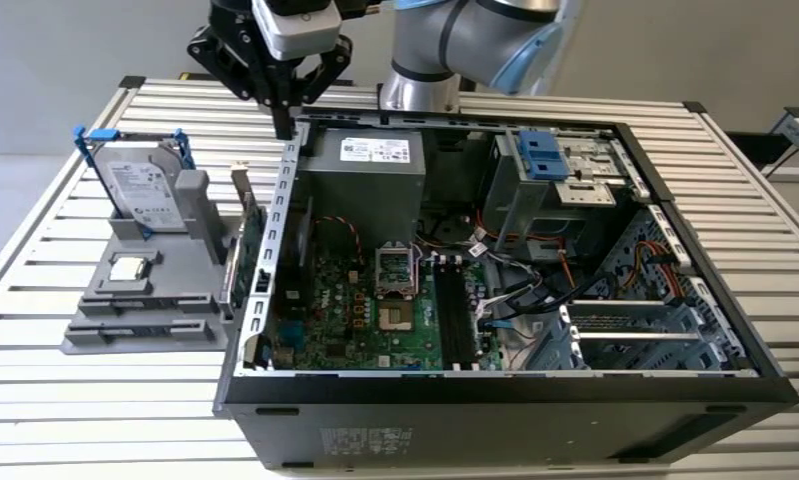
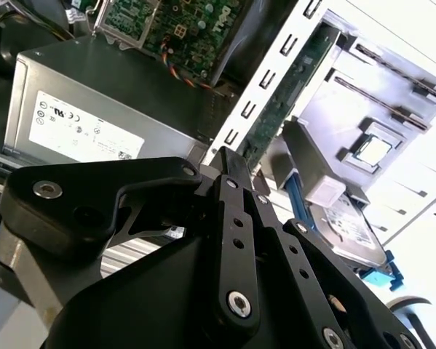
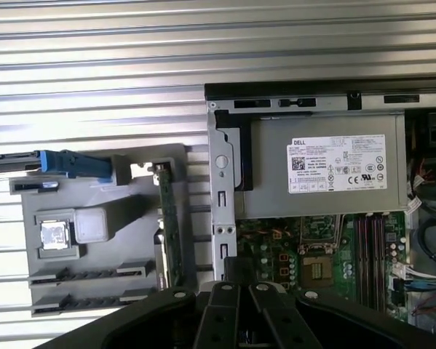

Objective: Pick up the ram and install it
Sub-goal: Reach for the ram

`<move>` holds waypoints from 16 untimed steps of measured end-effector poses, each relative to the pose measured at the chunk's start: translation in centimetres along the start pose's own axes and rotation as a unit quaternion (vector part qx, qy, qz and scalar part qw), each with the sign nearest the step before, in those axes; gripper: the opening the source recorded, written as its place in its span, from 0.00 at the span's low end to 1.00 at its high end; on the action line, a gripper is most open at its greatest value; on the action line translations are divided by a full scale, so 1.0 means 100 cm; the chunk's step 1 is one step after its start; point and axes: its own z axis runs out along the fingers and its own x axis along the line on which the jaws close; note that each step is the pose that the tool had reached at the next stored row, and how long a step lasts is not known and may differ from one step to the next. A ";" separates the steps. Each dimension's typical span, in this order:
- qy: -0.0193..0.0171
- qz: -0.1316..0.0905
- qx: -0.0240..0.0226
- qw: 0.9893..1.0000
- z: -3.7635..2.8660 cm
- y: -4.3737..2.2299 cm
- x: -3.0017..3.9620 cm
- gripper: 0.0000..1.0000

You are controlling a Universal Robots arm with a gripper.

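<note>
Dark and very thin, the strip that I take for the ram (image 1: 152, 308) lies on its edge at the near end of the grey holder (image 1: 172, 285). The holder is on the tabletop (image 1: 52, 420), at the exterior view's left of the computer case (image 1: 506, 400). I cannot be sure of the ram, because a second dark strip (image 1: 146, 336) just beside it looks much the same. Between holder and case stands the green expansion card (image 1: 254, 262) with its metal bracket. The pincer (image 1: 284, 120) hangs high over the far corner of the case wall, well apart from the holder's near end. It is clenched and grasps nothing.

For the pick-up, I judge that the pincer must be released first. It should then come straight down with one finger on each flat face of the stick, at the middle of its length, so that the stick does not tip. The expansion card is near and tall, so the approach should keep clear of it.

The exterior view gives the height of the pincer and the black memory slots (image 1: 449, 312) on the board, which look unfilled. The first wrist view looks straight down on both strips. The second wrist view gives the fingers (image 2: 232, 189) pressed together, with the power supply (image 2: 79, 109) behind.
</note>
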 end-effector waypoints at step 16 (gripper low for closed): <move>0.001 -0.023 0.000 1.000 0.0001 -0.0009 0.0132 0.00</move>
